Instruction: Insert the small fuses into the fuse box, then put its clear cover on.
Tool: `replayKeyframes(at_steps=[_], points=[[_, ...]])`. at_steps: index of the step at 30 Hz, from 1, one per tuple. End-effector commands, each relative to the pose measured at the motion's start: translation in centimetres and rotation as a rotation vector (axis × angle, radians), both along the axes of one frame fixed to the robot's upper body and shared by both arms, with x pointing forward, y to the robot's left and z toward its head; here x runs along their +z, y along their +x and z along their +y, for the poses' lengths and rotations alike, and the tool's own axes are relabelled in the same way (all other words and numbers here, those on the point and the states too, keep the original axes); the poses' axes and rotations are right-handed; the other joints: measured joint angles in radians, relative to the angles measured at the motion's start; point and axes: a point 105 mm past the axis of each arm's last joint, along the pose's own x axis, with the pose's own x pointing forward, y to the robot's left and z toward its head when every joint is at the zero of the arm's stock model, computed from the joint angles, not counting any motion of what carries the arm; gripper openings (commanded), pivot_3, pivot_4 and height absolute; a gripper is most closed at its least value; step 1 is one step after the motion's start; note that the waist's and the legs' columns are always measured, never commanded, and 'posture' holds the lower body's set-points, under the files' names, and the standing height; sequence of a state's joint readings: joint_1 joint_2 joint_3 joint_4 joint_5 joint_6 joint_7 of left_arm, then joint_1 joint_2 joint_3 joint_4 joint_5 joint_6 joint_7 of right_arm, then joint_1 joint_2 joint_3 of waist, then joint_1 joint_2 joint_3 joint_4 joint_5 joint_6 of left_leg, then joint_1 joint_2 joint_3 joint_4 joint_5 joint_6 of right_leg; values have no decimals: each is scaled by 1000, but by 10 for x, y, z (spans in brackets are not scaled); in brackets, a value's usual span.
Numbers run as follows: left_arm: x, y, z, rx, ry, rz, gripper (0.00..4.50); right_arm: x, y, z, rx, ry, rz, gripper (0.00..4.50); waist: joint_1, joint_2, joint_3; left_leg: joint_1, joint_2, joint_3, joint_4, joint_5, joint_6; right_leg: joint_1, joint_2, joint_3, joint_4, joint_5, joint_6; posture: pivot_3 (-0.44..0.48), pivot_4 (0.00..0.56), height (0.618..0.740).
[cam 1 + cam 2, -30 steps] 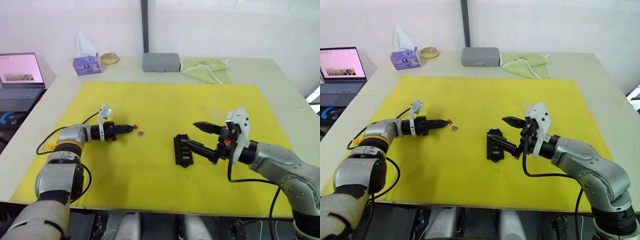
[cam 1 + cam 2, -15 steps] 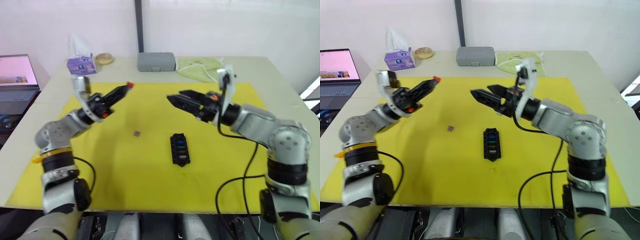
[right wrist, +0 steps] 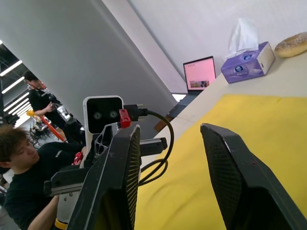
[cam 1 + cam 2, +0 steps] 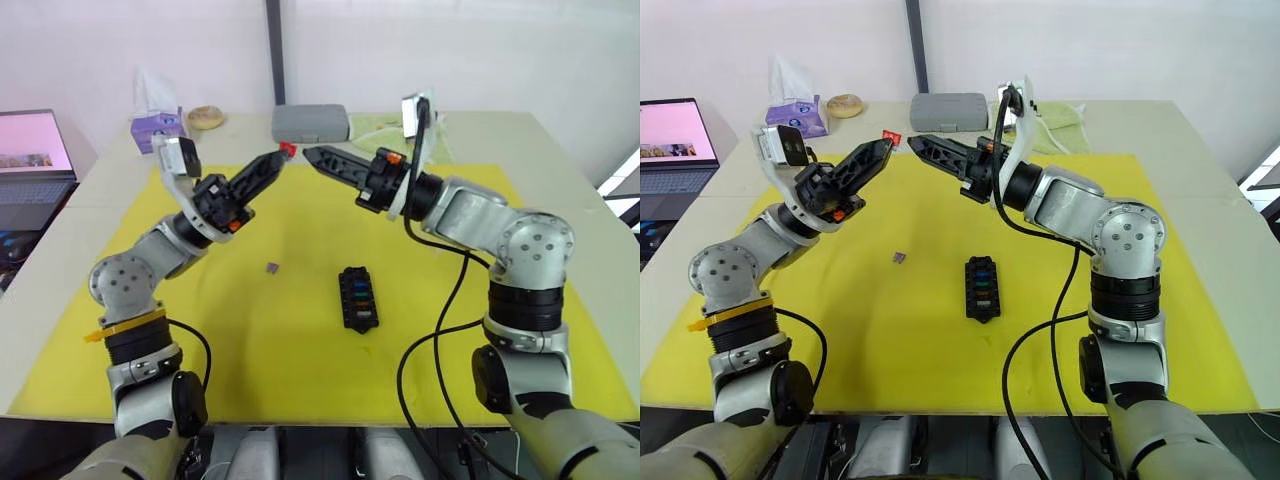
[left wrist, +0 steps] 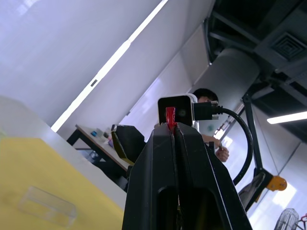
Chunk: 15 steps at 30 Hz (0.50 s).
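My left end effector [image 4: 280,153] pinches a tiny red plastic fuse [image 4: 288,149] facing my partly open right end effector [image 4: 312,156], above the small black rectangular fuse box [image 4: 357,298] and a purplish-grey fuse [image 4: 271,267] on the yellow mat [image 4: 300,340].

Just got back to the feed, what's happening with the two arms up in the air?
The left tool is raised above the mat, shut on a red fuse. The right tool is open, tip close to that fuse, apparently for a handover. The fuse box lies on the yellow mat, several slots filled. One purplish fuse lies loose beside it.
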<state>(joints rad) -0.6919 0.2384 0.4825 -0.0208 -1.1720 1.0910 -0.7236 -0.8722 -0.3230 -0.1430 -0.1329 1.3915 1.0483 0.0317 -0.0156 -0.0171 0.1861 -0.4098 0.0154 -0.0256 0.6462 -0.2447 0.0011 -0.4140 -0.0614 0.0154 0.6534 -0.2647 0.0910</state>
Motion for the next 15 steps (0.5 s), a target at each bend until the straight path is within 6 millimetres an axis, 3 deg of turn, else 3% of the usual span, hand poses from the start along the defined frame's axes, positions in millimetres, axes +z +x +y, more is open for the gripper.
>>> replayKeyframes(at_steps=[1, 15], points=[[7, -3, 1, -4, -6, -35, 0, 18, -13, 0, 32, 48, -63, 2122, -1, 0, 0, 0, 0, 0, 0, 0, 0, 0, 0, 0, 0, 0, 0, 0, 150, 740], [9, -3, -7, -28, 3, -42, 0, 13, -17, 7, 48, 47, -51, 2122, -1, 0, 0, 0, 0, 0, 0, 0, 0, 0, 0, 0, 0, 0, 0, 0, 150, 740]])
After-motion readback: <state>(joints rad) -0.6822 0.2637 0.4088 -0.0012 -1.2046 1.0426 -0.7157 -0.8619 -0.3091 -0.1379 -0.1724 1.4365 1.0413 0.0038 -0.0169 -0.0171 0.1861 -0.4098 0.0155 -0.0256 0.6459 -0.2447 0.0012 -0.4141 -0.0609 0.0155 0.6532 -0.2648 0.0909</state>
